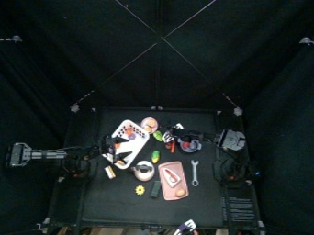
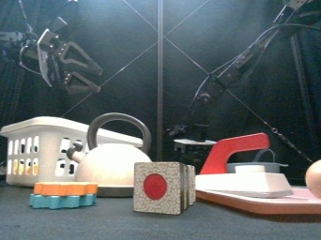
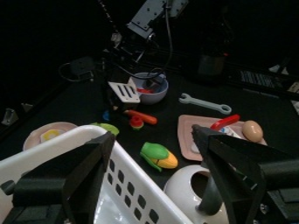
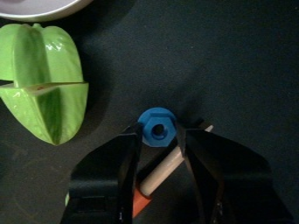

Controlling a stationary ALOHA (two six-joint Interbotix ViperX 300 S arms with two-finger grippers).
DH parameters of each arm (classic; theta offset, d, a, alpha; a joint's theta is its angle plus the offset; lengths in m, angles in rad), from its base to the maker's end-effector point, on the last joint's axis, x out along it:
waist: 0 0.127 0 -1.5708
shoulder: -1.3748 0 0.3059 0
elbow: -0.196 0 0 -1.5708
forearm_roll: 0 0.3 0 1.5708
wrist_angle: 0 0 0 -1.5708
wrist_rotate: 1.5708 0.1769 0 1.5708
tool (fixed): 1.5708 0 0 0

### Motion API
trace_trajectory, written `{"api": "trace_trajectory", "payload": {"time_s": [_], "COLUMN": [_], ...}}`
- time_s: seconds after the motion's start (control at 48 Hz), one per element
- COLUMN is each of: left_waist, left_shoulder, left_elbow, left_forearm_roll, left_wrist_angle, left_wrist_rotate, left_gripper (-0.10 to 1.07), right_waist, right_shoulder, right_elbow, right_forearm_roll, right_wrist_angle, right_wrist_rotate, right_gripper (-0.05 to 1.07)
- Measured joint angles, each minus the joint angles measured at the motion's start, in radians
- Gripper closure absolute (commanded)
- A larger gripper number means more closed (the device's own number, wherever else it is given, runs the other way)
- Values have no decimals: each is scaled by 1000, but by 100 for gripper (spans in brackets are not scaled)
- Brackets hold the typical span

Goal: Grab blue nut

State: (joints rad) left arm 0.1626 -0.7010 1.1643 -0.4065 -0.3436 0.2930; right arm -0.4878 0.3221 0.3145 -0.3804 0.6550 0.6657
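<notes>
The blue nut (image 4: 156, 125) lies flat on the black table, showing in both wrist views. My right gripper (image 4: 162, 131) hangs straight over it, open, with one jaw tip on each side of the nut; the one jaw is close against its edge and the other stands a little apart. A stick with a red-orange end (image 4: 158, 175) lies beside the nut between the jaws. From above, the right arm (image 1: 203, 142) reaches in to the table's middle. My left gripper (image 3: 152, 138) stands open and high at the table's left, above the white basket (image 3: 70, 175).
A green star-shaped fruit (image 4: 47, 83) lies close beside the nut, a white rim (image 4: 35, 7) beyond it. On the table are also a white kettle (image 2: 113, 155), a red-dotted cube (image 2: 160, 186), a wrench (image 1: 194, 170) and a pink board (image 1: 172, 179).
</notes>
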Motion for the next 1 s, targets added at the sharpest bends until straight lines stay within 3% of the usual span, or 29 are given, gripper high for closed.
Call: {"api": "trace_trajectory", "payload": {"time_s": [0.583, 1.0], "left_waist": [0, 2], "left_shoulder": [0, 0], "left_elbow": [3, 3], "left_forearm_roll": [0, 2], "left_wrist_angle": [0, 0], "left_wrist_rotate": [0, 0], "left_gripper": [-6, -6], "right_waist": [14, 71], "right_shoulder": [-55, -77], "right_elbow": [-8, -9], "right_forearm_roll": [-12, 8], "right_wrist_angle": [72, 104], "right_wrist_rotate": [0, 0], "right_gripper": [41, 41]}}
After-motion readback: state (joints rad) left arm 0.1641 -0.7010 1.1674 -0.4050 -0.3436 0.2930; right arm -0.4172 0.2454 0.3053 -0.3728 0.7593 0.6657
